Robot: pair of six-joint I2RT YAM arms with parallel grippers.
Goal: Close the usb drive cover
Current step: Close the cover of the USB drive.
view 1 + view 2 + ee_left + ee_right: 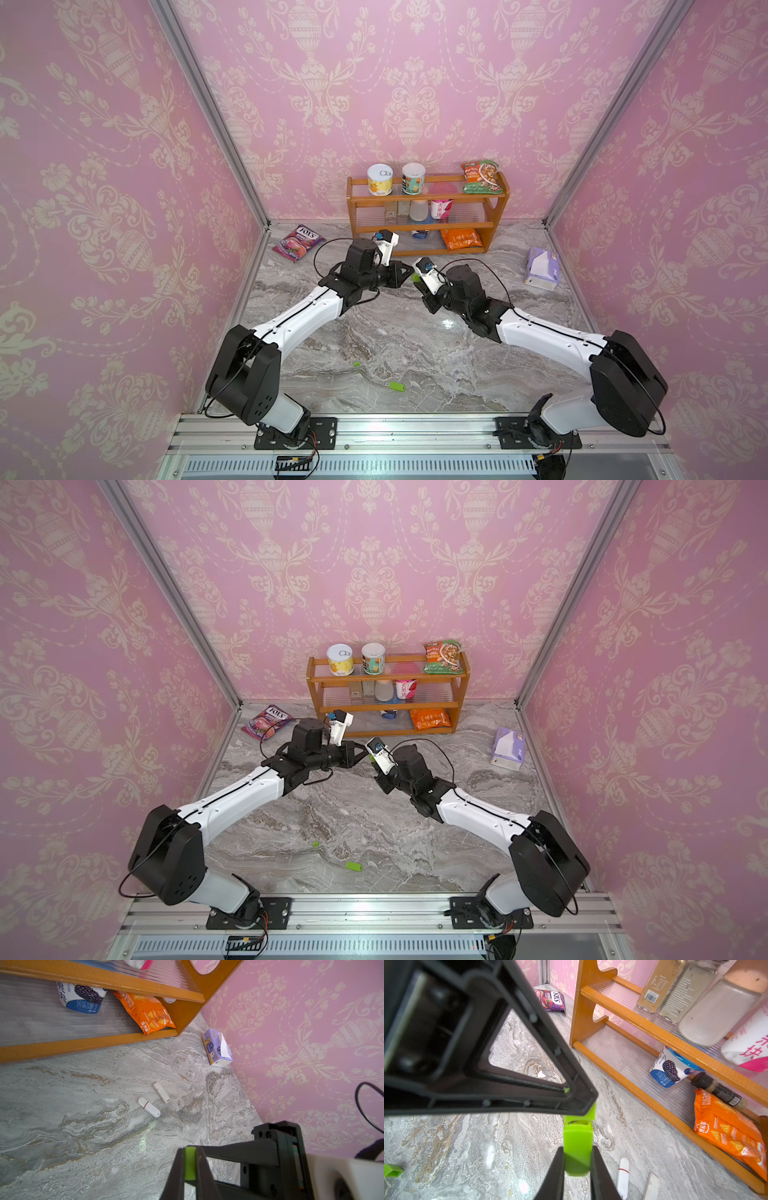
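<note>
L fingers (190, 1151): pinched tight on green cap (190, 1164). R fingers (577, 1148): clamped on green drive (577, 1136), gripping body sides. Drive long axis runs straight out from R tips; cap sits just beyond, touching drive end, dark seam showing, so prob. not fully seated. Both arms equally near, push along axis. Join hangs above table (477, 1147). Shelf (580, 991) near, beyond tips. White drives (623, 1176) lie under R fingers.

Rack (444, 194) at back of table (415, 332), candy bag (298, 242) left of it, tissue pack (541, 269) right.
</note>
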